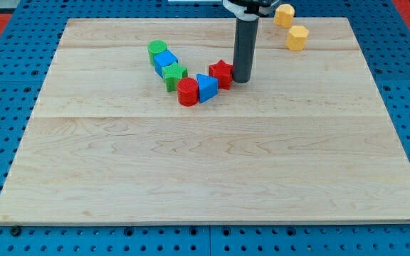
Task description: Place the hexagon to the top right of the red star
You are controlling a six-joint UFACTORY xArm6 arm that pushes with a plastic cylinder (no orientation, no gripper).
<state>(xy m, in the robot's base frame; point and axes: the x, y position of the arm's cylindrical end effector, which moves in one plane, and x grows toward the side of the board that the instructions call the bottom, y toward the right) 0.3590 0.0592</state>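
Eight blocks sit on the wooden board (212, 178). My tip (241, 80) holds nothing; it's a bare rod standing just right of the red star (221, 72), touching or nearly so. Two yellow blocks lie at the top right: the yellow hexagon (284, 15) and another yellow block (297, 38). Left of the star curve a blue triangle (206, 87), red cylinder (188, 92), green star (174, 74), blue block (166, 60) and green cylinder (156, 50).

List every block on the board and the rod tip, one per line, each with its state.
my tip: down on the board, right beside the red star
red star: flat, against the blue block
blue block: between star and red cylinder
red cylinder: upright
green star: in the chain
blue cube: in the chain
green cylinder: chain's upper-left end
yellow hexagon: apart, top right
yellow block: apart, at the top edge
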